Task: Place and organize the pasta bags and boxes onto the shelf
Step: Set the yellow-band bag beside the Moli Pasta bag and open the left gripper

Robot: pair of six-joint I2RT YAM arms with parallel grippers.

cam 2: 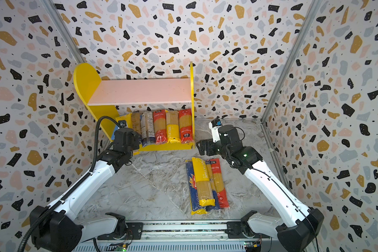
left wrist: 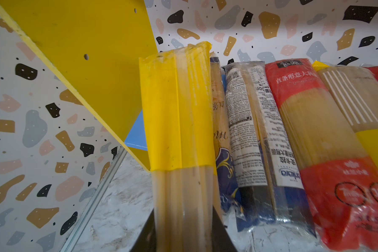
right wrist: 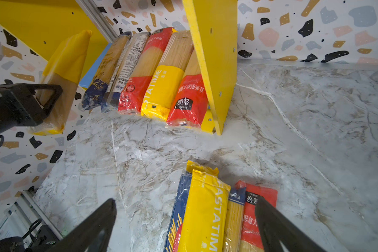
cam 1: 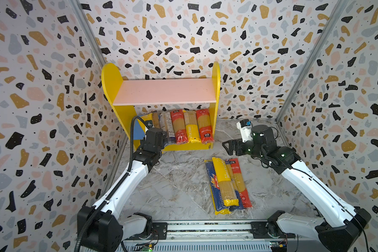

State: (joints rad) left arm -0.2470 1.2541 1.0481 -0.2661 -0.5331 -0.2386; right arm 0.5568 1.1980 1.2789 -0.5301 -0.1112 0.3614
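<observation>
Far left, my left pincer (left wrist: 182, 227) is clamped on a yellow-wrapped spaghetti pack (left wrist: 177, 113), poised at the shelf's (cam 1: 116, 87) lower left end. Five packs (cam 1: 183, 126) lie rightward. My right pincer (right wrist: 184, 201) – jaws apart, empty – hovers over the pile (cam 1: 227, 185) on the tabletop (cam 1: 172, 185).

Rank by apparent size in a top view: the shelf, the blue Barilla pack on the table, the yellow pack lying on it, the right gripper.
1. shelf
2. blue Barilla pack and yellow pack: look alike, overlapping, not ranked
3. right gripper
</observation>
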